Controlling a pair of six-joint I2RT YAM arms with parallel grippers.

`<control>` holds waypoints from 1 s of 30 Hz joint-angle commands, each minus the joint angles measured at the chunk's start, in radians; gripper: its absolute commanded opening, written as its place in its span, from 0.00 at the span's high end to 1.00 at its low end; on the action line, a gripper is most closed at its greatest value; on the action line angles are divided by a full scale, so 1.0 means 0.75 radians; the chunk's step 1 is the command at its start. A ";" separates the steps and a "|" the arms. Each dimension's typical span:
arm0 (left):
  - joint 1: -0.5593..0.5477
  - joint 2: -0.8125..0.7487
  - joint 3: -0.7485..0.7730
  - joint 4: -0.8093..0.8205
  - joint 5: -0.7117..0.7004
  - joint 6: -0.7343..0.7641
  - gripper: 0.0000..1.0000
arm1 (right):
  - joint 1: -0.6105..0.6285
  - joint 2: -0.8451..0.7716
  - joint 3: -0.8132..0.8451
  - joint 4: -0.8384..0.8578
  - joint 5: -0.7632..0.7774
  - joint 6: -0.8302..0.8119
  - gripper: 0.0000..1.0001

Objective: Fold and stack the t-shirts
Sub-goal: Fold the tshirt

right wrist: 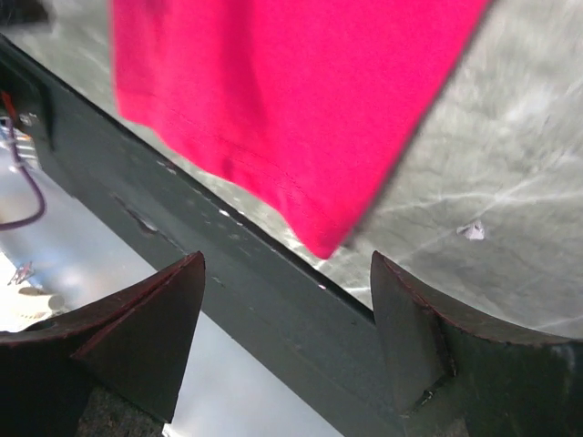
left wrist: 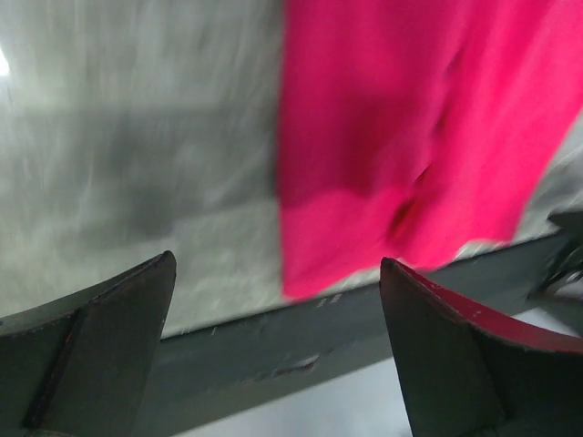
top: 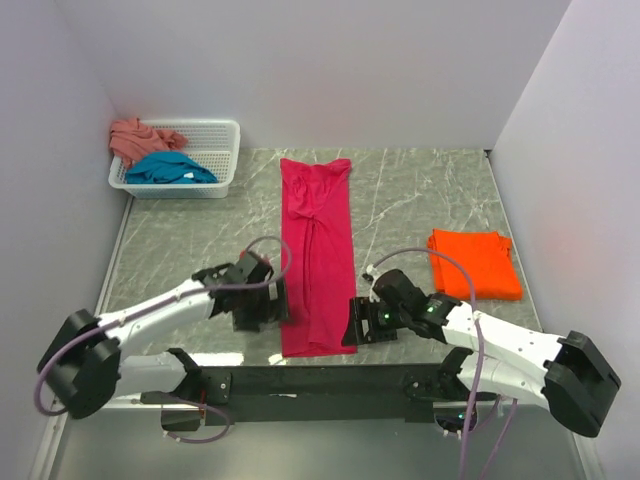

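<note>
**Hem pickup before the cross fold**

Lengthwise folding looks done: the magenta-red shirt point(top: 318, 255) lies mid-table as a narrow strip. The left gripper point(top: 268, 302) and right gripper point(top: 362, 322) flank its near hem, jaws apart and empty. The orange shirt point(top: 475, 263) sits folded at right, and 2 more wait in the basket point(top: 225, 130). Next, probably: pinch both hem corners and carry them toward the collar.

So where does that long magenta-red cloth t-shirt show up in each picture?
Top external: magenta-red cloth t-shirt, a long strip at centre.
Left wrist: the t-shirt fills the upper right.
Right wrist: the t-shirt fills the top middle, corner pointing down.
Shared landmark: the dark bar beside its near hem.
</note>
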 commanded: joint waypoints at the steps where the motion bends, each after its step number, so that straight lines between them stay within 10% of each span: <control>1: -0.089 -0.163 -0.096 0.024 0.034 -0.153 0.01 | 0.027 0.032 -0.061 0.175 -0.062 0.092 0.21; 14: -0.242 0.020 -0.258 0.263 0.178 -0.216 0.38 | 0.076 0.229 -0.088 0.284 -0.001 0.239 0.31; 21: -0.265 0.131 -0.237 0.237 0.148 -0.212 1.00 | 0.076 0.229 -0.112 0.243 0.068 0.298 0.63; 26: -0.265 0.064 -0.225 0.135 0.072 -0.230 1.00 | 0.082 0.188 -0.163 0.231 0.052 0.342 1.00; 30: -0.269 -0.022 -0.237 0.039 0.057 -0.271 1.00 | 0.103 0.071 -0.229 0.190 0.005 0.376 1.00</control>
